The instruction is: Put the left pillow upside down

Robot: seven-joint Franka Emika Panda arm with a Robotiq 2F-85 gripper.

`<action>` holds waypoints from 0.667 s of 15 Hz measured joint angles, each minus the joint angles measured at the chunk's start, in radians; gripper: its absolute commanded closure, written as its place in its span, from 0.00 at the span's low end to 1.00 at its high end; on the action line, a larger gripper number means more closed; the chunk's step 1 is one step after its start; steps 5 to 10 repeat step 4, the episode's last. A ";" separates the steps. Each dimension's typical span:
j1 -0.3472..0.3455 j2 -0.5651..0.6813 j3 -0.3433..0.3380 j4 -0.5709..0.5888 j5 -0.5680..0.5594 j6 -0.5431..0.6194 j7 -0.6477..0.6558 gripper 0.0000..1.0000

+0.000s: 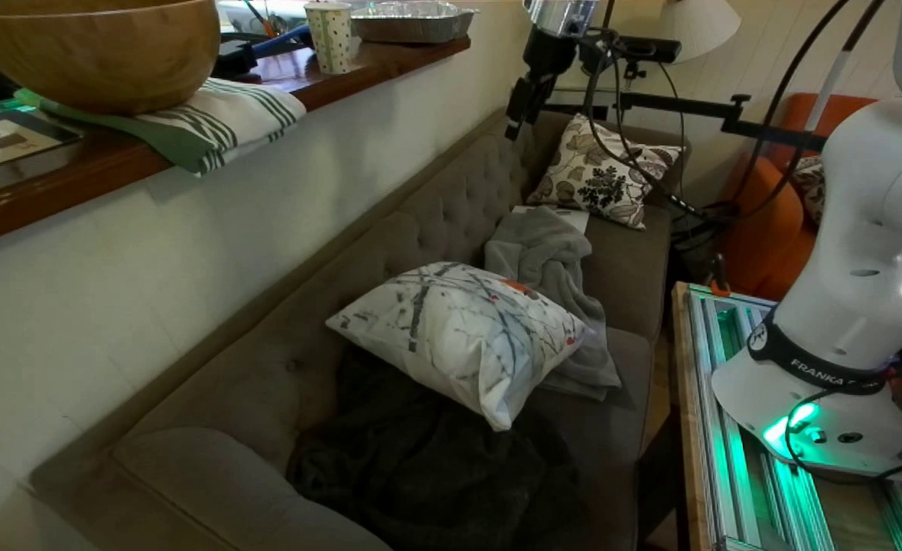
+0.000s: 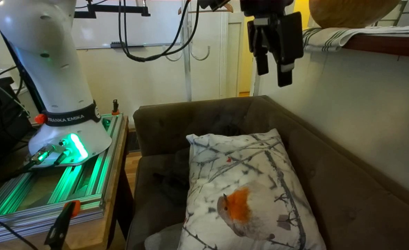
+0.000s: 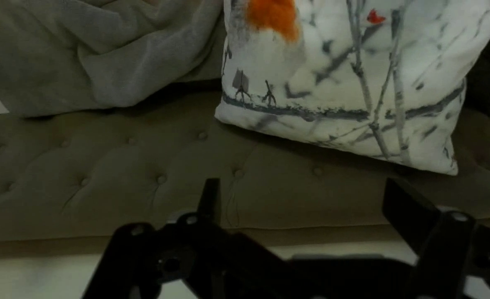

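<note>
the gripper (image 3: 301,195) hangs in the air, higher than the bird-print pillow (image 2: 239,166) and apart from it; in the wrist view its two fingers (image 3: 409,211) are spread wide. the pillow, white with grey branches and an orange-breasted bird, lies on the seat of the sofa (image 1: 259,383) with the bird side up; in the wrist view the printed feet point towards the tufted backrest (image 3: 116,174). in an exterior view it rests partly over a dark blanket (image 1: 435,459), with a crumpled grey blanket (image 1: 546,252) just beside it. beyond that, a leaf-print pillow (image 1: 584,180) leans at the sofa's far end. the white arm (image 1: 848,306) is mounted on a metal frame (image 2: 34,222) on a wooden table (image 2: 93,231), and its base (image 1: 825,413) glows green in both exterior views. along the wall (image 1: 229,260), above the backrest, runs a wooden ledge (image 1: 60,195) bearing a striped towel (image 1: 267,115) with a wooden bowl (image 1: 99,57) set on it, a spotted paper cup (image 1: 332,38) and a foil tray (image 1: 412,29). an orange armchair (image 1: 772,245), partly hidden behind the arm, and a white-shaded lamp (image 1: 699,30) show in the background
</note>
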 measured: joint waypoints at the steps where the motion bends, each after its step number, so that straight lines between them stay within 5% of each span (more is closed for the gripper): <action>1: -0.004 -0.002 0.005 0.000 0.000 0.000 0.001 0.00; 10: -0.010 0.005 0.020 0.000 0.001 -0.002 0.004 0.00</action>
